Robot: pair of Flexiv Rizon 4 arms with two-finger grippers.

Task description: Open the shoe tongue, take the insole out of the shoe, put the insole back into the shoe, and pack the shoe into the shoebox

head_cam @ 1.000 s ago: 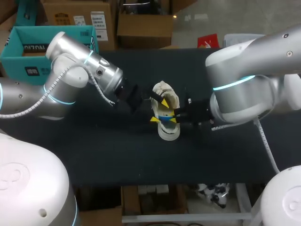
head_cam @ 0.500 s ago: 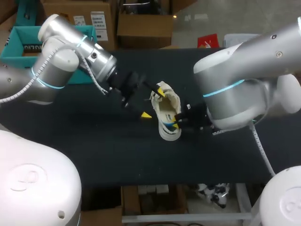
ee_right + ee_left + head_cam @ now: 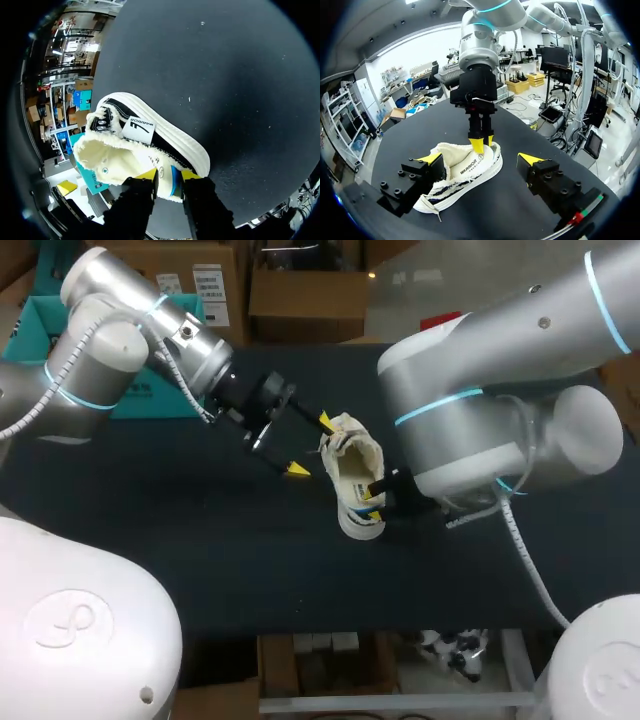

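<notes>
The white fluffy shoe with black stripes (image 3: 356, 472) lies in the middle of the black table (image 3: 200, 550), the insole's heel end between the right gripper's slightly open fingers, so I think the wide-open left gripper (image 3: 310, 445) just left of it should keep drawing up and away from the shoe.

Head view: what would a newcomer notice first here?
The cream, fleece-lined shoe lies mid-table, the right tool slightly open at the insole's heel end. The left tool stands open just beside the shoe, yellow tips wide apart.
</notes>
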